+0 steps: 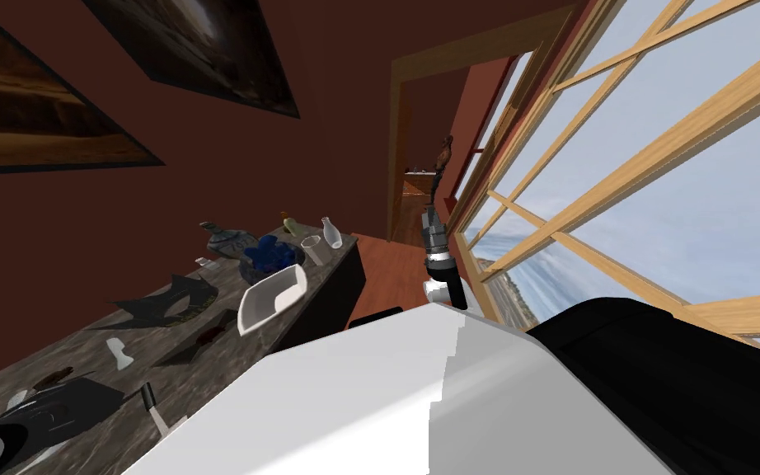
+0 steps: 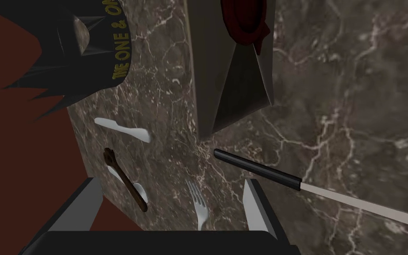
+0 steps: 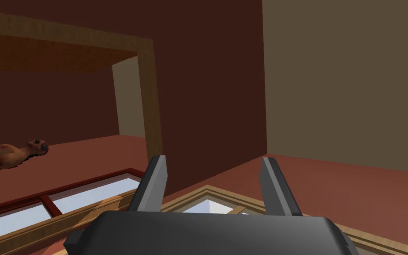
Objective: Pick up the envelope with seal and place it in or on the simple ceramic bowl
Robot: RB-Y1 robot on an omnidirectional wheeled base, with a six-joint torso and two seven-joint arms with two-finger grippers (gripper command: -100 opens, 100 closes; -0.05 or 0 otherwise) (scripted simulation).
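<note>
The left pincer (image 2: 176,206) hangs over the marbled desk (image 2: 353,110), looking down on it, with its two fingers apart and nothing between them. The envelope (image 2: 229,75), a dark grey-brown one with a deep red wax seal (image 2: 243,22), lies flat on the desk beyond the fingertips and is not touched. A knife (image 2: 260,170) with a black handle and a pale blade lies aslant between the pincer and the envelope, its handle end close to the envelope's nearest corner. A white fork (image 2: 199,208) lies on the desk between the fingers. On the wall side of it are a brown stick-like piece (image 2: 125,179) lying across something white, and a white spoon (image 2: 123,129). A black spiked crown (image 2: 79,40) with gold lettering sits by the desk's wall edge. From the head, the desk (image 1: 90,363) runs along the dark red wall on the left. The envelope (image 1: 197,346) lies near its middle, and the white bowl (image 1: 288,284) stands just beyond it toward the far end, close but apart from it. The crown (image 1: 168,301) is to the envelope's left. Farther along are a blue heap (image 1: 267,254), a small cup (image 1: 312,247) and a white bottle (image 1: 331,232). The right pincer (image 3: 213,159) is held forward on the right, well apart from the desk, with its fingers apart and holding nothing.
</note>
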